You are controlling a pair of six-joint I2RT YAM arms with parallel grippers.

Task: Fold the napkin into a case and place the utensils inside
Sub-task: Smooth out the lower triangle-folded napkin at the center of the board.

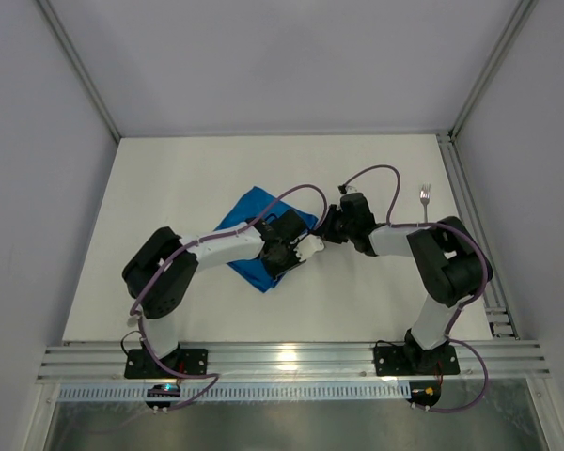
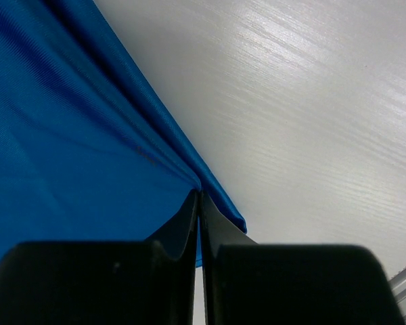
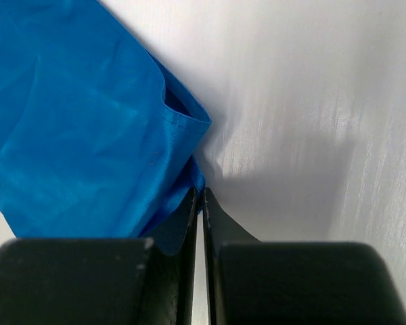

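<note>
The bright blue napkin [image 1: 247, 212] lies folded over in layers in the middle of the white table, partly under my left arm; no case is in view. My left gripper [image 1: 280, 265] is shut on the napkin's edge [image 2: 183, 166] close to a corner, low at the table. My right gripper [image 1: 320, 231] is shut on another napkin corner [image 3: 197, 181], where the cloth [image 3: 74, 122] bulges up in a fold. Of the utensils, a small silver fork [image 1: 425, 199] lies at the far right, away from both grippers.
The white table [image 1: 357, 301] is bounded by grey walls at the back and sides. A metal rail [image 1: 470, 207] runs along the right edge just beyond the fork, and another rail [image 1: 291, 357] crosses the near edge by the arm bases.
</note>
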